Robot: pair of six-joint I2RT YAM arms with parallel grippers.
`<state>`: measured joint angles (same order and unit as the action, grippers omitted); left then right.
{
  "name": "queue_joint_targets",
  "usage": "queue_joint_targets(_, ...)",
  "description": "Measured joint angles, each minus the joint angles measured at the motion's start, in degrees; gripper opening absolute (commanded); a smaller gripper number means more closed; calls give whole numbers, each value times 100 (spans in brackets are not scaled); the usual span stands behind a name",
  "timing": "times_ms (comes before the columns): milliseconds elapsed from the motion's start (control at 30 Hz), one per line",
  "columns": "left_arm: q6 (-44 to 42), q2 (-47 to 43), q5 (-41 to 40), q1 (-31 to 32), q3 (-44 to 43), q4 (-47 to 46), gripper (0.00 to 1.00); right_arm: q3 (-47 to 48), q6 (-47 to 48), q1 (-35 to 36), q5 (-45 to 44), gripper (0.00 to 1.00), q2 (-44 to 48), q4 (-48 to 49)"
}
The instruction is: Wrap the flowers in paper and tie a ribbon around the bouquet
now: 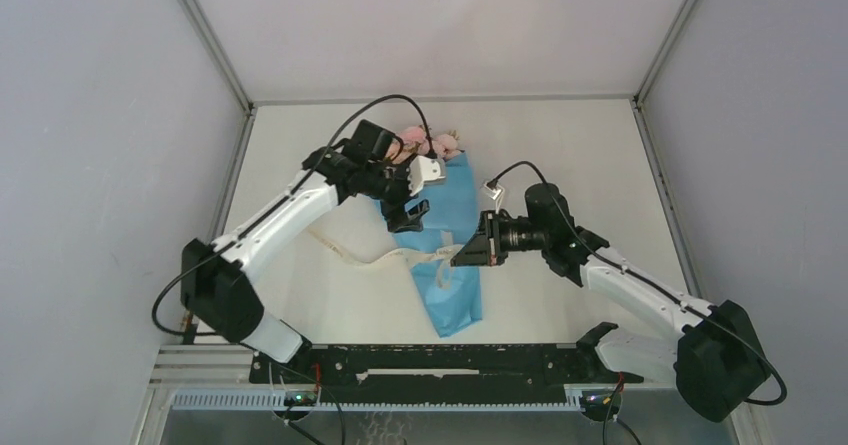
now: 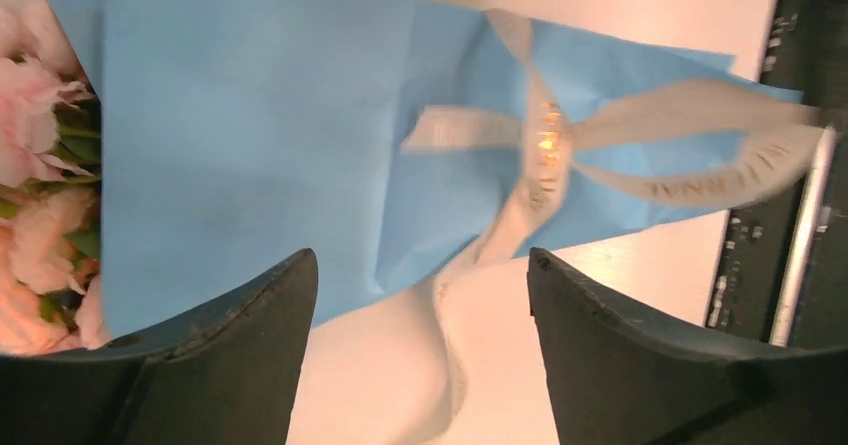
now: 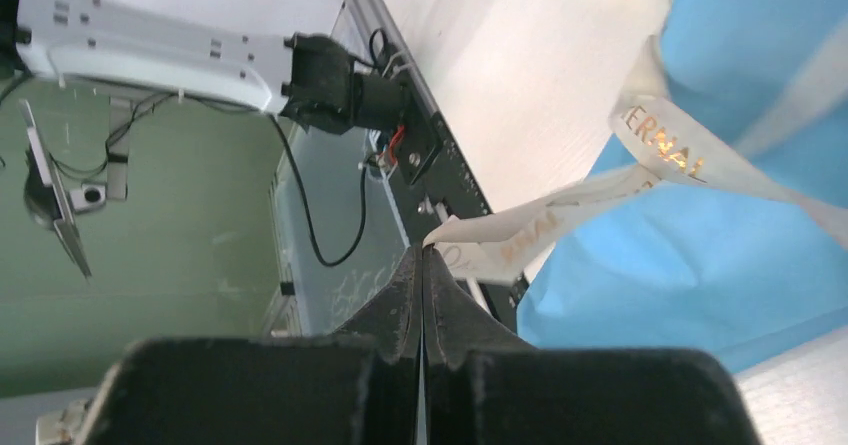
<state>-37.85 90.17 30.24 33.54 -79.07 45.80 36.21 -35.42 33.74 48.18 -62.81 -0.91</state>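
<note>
One bouquet point(image 1: 455, 305), white table point(image 1: 560, 135), grey walls point(image 1: 100, 115)

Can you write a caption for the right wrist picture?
The right gripper pinches the cream ribbon looped over the blue paper.

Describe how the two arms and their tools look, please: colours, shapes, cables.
The left arm and right arm have white rounded shells, black joints, and a thin black cable looping to the wrist. The left tool and right tool each have two black fingers, broad at the root, tapering to the tip.
</note>
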Motion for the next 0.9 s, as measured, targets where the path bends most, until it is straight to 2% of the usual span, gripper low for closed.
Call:
queue_joint_targets(33,-87,-186,122,-20,13,57,88,0,-101,-79,2,0,-46,81)
queue_joint_targets(67,-173,-367,258,-28,33,118,96,0,-168,-138,-4,0,-109,144)
queue_joint_targets(133,-278,-629,487,-28,44,234,100,0,-313,-214,-7,0,-256,240)
queue_joint_targets(200,-313,-721,570,-13,44,280,96,0,-463,-232,-17,0,-422,330)
queue_joint_targets(300,-319,-623,619,24,57,396,84,0,-673,-221,-101,0,-525,442)
queue_joint_targets(500,-184,-505,1117,529,245,597,95,0,-1285,-289,-501,0,-525,890)
queue_joint_targets(667,345,-214,1469,868,553,251,94,0,-1733,-302,-1005,0,-562,1141)
queue_joint_targets(733,643,-120,1473,883,774,-50,83,-2,-1880,-295,-1193,0,-568,1209)
queue_joint_targets(767,780,-76,1456,898,861,-177,72,-2,-1928,-293,-1263,0,-568,1244)
queue_joint_targets(867,1071,22,1307,920,957,-463,28,-2,-2052,-291,-1445,0,-568,1311)
queue_joint_targets(900,1167,35,1261,922,955,-527,8,-2,-2068,-291,-1482,0,-568,1320)
